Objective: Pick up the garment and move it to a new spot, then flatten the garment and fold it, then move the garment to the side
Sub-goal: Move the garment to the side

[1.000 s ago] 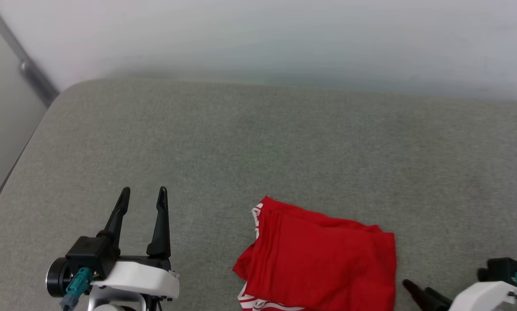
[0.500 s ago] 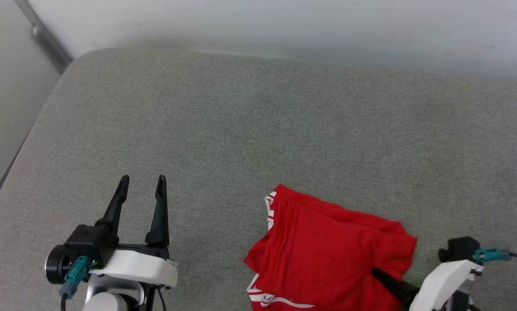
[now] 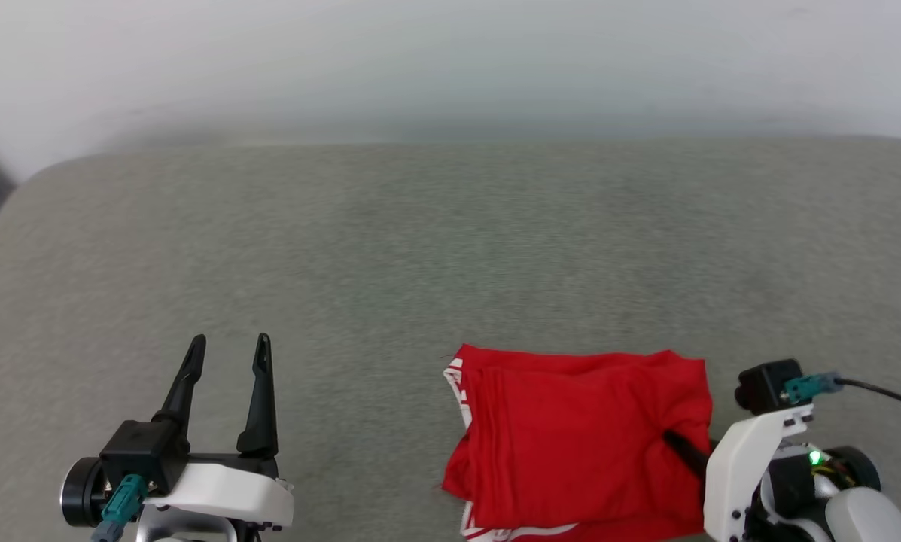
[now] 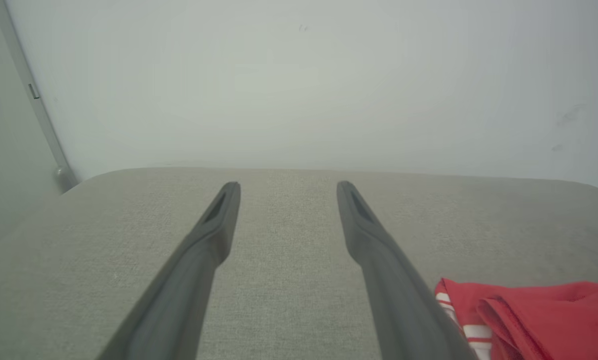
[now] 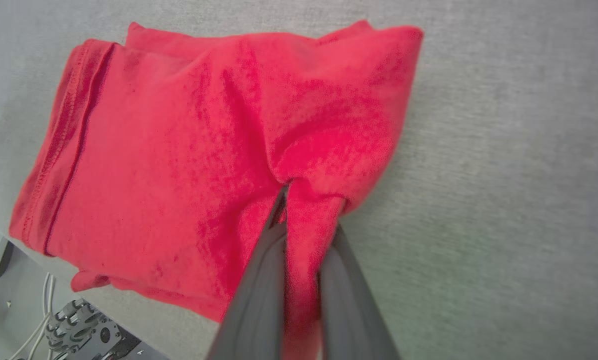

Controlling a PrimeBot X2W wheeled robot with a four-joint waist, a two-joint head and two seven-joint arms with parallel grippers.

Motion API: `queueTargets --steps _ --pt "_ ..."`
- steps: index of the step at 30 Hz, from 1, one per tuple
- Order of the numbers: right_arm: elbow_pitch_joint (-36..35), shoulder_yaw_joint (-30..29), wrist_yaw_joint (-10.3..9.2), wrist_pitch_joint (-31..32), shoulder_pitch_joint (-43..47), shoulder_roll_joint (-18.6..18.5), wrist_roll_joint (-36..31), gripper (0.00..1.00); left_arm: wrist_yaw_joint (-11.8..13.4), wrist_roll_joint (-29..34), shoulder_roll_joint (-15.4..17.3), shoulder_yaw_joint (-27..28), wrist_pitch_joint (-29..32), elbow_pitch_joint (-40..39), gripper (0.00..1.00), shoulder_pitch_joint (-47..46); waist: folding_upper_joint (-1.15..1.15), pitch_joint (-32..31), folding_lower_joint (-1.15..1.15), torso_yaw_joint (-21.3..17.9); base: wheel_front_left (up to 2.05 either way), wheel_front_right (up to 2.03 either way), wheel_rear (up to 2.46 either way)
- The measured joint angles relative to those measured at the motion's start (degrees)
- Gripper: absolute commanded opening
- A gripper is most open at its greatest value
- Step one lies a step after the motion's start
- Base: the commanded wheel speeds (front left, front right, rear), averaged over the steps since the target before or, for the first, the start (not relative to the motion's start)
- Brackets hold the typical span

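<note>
Pinching a fold at the right edge of the folded red jersey [image 3: 578,436], lying near-right on the grey cushion [image 3: 420,248], right gripper [image 5: 308,212] is clamped on soft, light cloth, likely to sag unless several layers are caught; left gripper [image 3: 227,340] gapes empty.

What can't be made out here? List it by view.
Head view: the garment's near edge, cut off by the bottom edge; the grey surface's far rim, blurred.
Right wrist view: fingertips of the right gripper, buried in bunched red cloth.
Left wrist view: most of the garment, beyond the right edge.
</note>
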Motion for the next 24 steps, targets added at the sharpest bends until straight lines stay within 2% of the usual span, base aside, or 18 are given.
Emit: queueTargets --steps 4,5,6,11,14,16,20,21,22,24 --pt "1.38 0.04 0.00 0.27 -3.44 -0.96 -2.91 0.00 -0.32 0.43 -0.13 0.29 0.00 -1.22 1.00 0.07 0.00 0.16 0.00 -5.56 0.00 0.00 0.00" --pt "1.38 0.04 0.00 0.27 -3.44 -0.96 -2.91 0.00 -0.32 0.43 -0.13 0.29 0.00 -1.22 1.00 0.07 0.00 0.16 0.00 -5.56 0.00 0.00 0.00" --pt "2.69 -0.13 0.01 -0.31 -5.76 -1.30 -3.97 0.00 -0.64 0.66 -0.07 0.42 0.00 -1.85 1.00 -0.52 0.00 0.60 0.00 -8.56 0.00 0.00 0.00" --pt "7.56 -0.70 0.00 -3.52 -12.99 -1.59 -6.32 0.00 -1.46 1.68 0.97 0.73 0.01 -4.09 1.00 -3.26 0.00 3.22 0.00 -15.71 0.00 0.00 0.00" --pt "10.48 -1.96 0.00 -6.24 -17.66 -2.24 -8.40 0.00 -2.01 2.54 2.21 0.58 0.70 -6.31 1.00 -6.11 0.00 6.60 0.00 -18.68 0.00 0.00 0.00" --pt "15.83 -8.03 0.00 -12.21 -26.48 -3.58 -14.28 0.00 -3.82 3.96 5.46 -0.01 3.80 -11.00 1.00 -11.93 0.00 15.31 0.01 -22.43 0.00 0.00 0.00" --pt "19.98 -14.90 0.00 -15.39 -31.15 -4.34 -19.16 0.00 -5.35 4.60 6.64 -1.08 5.45 -12.93 1.00 -15.78 0.00 20.97 0.01 -23.67 0.00 0.00 0.00" --pt "19.98 -14.90 0.00 -15.39 -31.15 -4.34 -19.16 0.00 -5.35 4.60 6.64 -1.08 5.45 -12.93 1.00 -15.78 0.00 20.97 0.01 -23.67 0.00 0.00 0.00" --pt "21.60 -17.91 0.00 -17.11 -33.07 -5.00 -22.49 0.00 -6.03 4.98 6.94 -1.65 6.01 -13.56 1.00 -17.55 0.00 23.54 0.01 -23.79 0.00 0.00 0.00" --pt "22.20 -18.94 0.00 -17.86 -34.01 -5.32 -24.15 0.00 -6.15 5.00 7.06 -1.86 6.28 -13.78 1.00 -18.31 0.00 24.68 0.01 -23.74 0.00 0.00 0.00"
